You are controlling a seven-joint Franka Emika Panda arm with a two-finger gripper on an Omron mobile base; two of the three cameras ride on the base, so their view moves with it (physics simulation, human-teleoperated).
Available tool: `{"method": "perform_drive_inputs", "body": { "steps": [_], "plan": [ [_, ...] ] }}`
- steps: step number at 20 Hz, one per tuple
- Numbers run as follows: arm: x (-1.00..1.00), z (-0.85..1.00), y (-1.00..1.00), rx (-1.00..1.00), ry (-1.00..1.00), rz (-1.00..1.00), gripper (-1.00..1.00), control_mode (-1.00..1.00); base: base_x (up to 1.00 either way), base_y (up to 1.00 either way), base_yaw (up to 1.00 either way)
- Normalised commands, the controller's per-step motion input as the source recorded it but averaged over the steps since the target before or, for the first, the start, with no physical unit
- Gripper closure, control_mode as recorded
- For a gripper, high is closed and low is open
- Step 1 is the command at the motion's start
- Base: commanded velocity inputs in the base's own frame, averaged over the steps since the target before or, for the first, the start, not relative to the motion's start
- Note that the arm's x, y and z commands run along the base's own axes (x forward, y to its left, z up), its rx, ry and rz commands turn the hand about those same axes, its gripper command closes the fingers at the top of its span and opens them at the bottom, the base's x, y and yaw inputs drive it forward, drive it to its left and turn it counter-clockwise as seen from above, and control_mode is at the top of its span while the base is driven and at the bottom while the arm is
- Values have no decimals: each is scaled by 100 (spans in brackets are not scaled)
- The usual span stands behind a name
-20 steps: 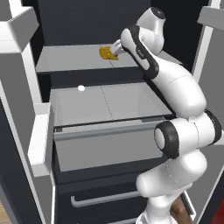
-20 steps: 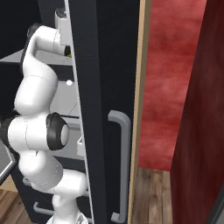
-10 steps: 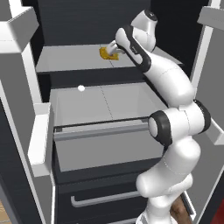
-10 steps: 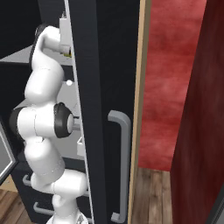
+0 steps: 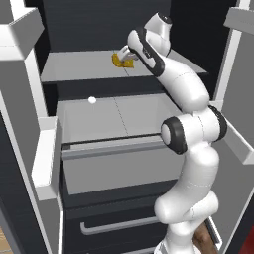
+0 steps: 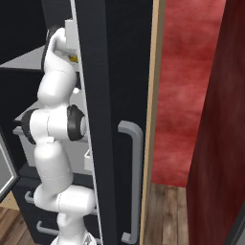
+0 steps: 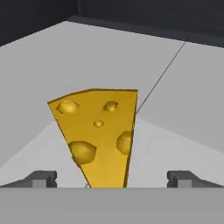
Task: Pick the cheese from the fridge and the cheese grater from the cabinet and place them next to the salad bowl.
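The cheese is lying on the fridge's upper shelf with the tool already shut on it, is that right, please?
Not quite: the tool is open, its fingertips standing either side of the cheese without gripping it, as the hand view shows. The cheese does lie on the fridge's upper shelf.

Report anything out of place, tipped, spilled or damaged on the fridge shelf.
Nothing stands out. The yellow-orange holed cheese wedge sits whole on the grey fridge shelf, with no spill around it. The open gripper straddles it, fingers clear on both sides.

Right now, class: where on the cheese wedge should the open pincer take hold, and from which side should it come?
Grip the cheese across its two slanting flanks, near the narrow end that points at the pincer. Come straight on along the fridge shelf; the open fingertips already straddle it.
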Motion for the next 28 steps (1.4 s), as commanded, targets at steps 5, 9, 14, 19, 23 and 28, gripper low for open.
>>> {"method": "perform_drive_inputs", "body": {
  "steps": [5, 9, 14, 19, 23, 28],
  "plan": [
    [37, -1, 10, 0, 4, 0, -100, -100, 0, 0, 0],
    [6, -8, 13, 0, 3, 1, -100, -100, 0, 0, 0],
    [0, -12, 17, 0, 0, 4, -100, -100, 0, 0, 0],
    [0, -18, 21, 0, 0, 5, -100, -100, 0, 0, 0],
    [-7, -25, 19, 0, -4, 5, -100, -100, 0, 0, 0],
    [0, -16, 25, 0, -10, 2, 100, -100, 0, 0, 0]
  ]
}}
